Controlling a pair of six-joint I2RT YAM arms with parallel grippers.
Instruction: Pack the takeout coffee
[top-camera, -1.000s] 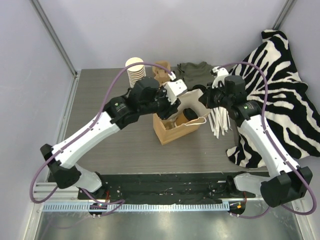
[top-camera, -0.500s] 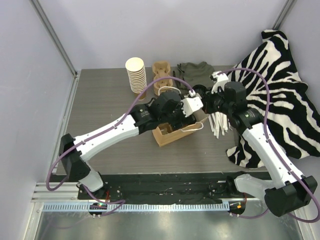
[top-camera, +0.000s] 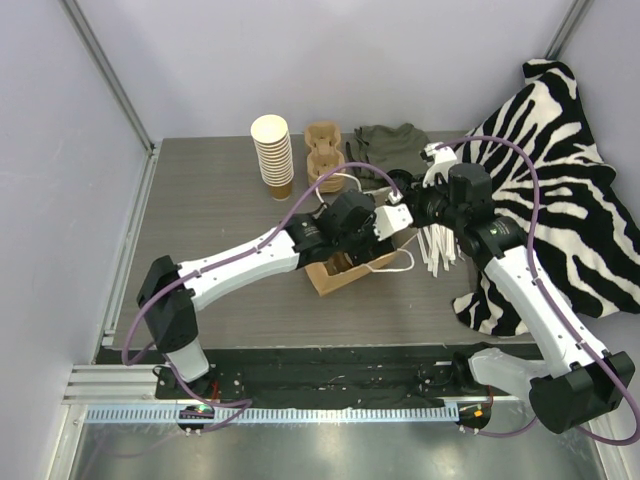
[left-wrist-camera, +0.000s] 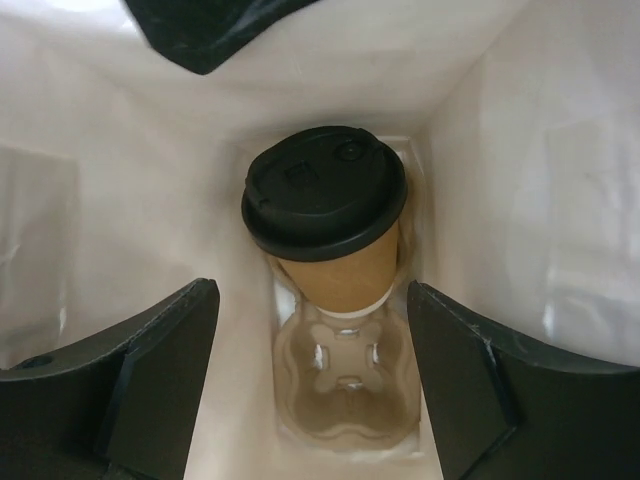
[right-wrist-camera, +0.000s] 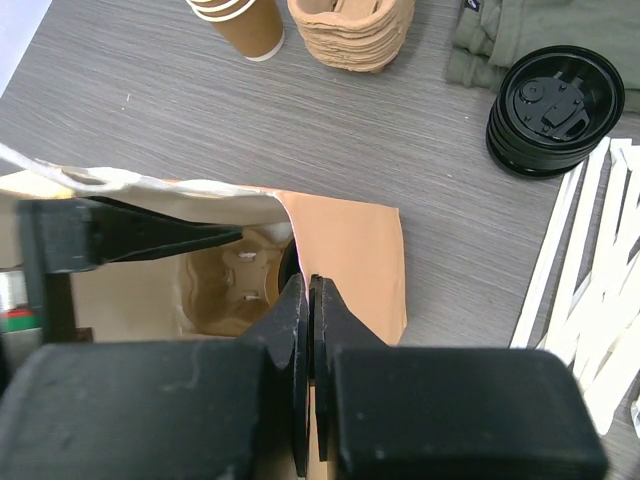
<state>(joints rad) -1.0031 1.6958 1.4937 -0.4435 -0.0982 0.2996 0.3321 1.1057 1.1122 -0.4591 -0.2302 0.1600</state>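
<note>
The takeout coffee (left-wrist-camera: 325, 200), a brown paper cup with a black lid, stands in the far pocket of a pulp cup carrier (left-wrist-camera: 348, 385) at the bottom of the brown paper bag (top-camera: 338, 274). My left gripper (left-wrist-camera: 315, 385) is open above the carrier's near pocket, inside the bag, and touches nothing. Its fingers (left-wrist-camera: 160, 375) stand on either side. In the top view my left gripper (top-camera: 362, 246) hides the cup. My right gripper (right-wrist-camera: 312, 295) is shut on the bag's upper edge (right-wrist-camera: 350, 250) and also shows in the top view (top-camera: 408, 208).
At the back stand a stack of lidless cups (top-camera: 273, 155), a stack of pulp carriers (top-camera: 323, 155) and a green cloth (top-camera: 385, 145). Black lids (right-wrist-camera: 555, 105) and white sticks (top-camera: 437, 245) lie right of the bag. A zebra cloth (top-camera: 560, 190) covers the right side.
My left arm has swung right and down, reaching over and into the bag. My right gripper shifted slightly at first and has kept its hold on the bag's edge.
</note>
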